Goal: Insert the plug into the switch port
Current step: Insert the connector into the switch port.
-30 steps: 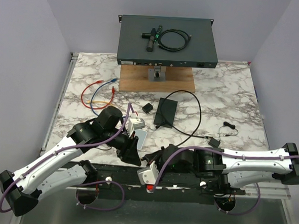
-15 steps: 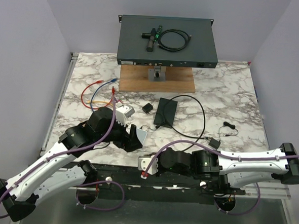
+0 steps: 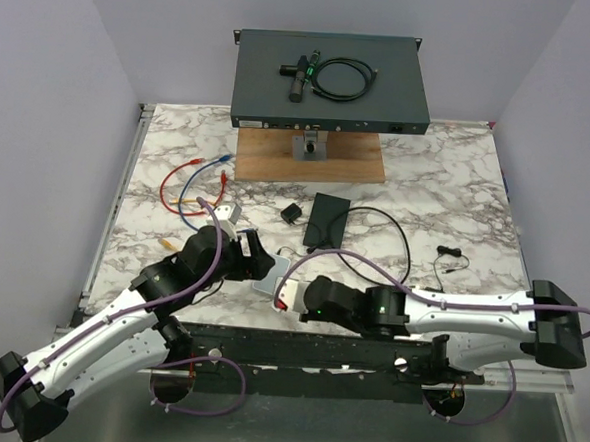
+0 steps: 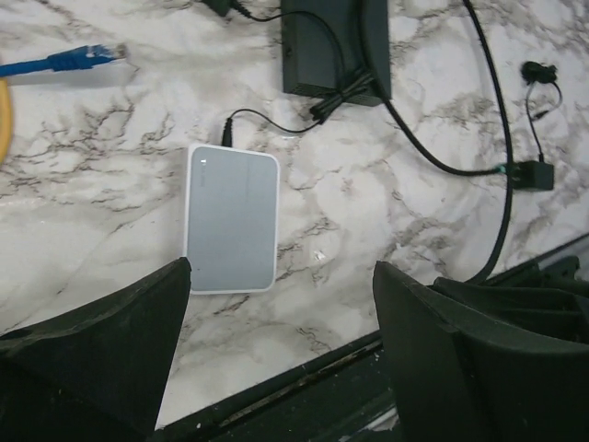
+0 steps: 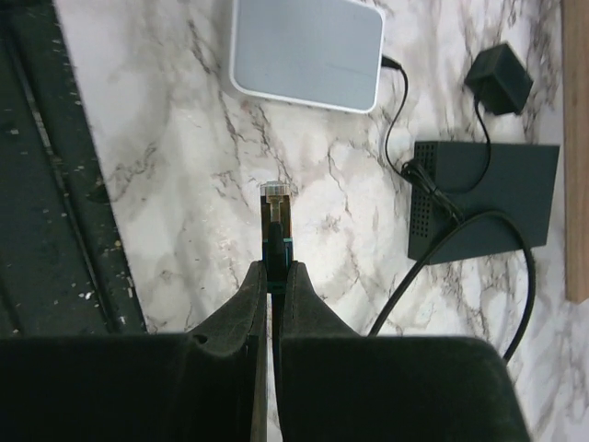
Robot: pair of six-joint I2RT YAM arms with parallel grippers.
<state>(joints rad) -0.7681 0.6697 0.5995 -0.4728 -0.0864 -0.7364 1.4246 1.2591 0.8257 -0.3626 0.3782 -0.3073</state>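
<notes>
- The plug (image 5: 276, 198) is pinched by its rear end in your right pincer (image 5: 274, 272). The fingers are closed almost flat together on it, and the clear tip pokes out just past the fingertips, above the marble.
- The switch (image 5: 306, 51) lies flat ahead of that pincer and slightly to its right, well clear of the plug.
- You cannot see a port from here. The edge facing the plug looks plain, and a thin black cord (image 5: 390, 64) enters the switch at its right end. The ports may sit on another side, so a straight push could drive the plug into a blank wall.
- Your grip on the plug is narrow, so any off-line contact could make it pivot between the fingers. I cannot tell which way its clip faces.
- Your left pincer (image 4: 281, 276) is wide open and holds nothing. The switch lies just ahead of it, untouched.
- With nothing bracing the switch, I judge a push from the plug would slide it away rather than seat.
- The power brick (image 5: 483, 198) lies ahead and to the right of the right pincer. A wide sweep there could snag its cables.
</notes>
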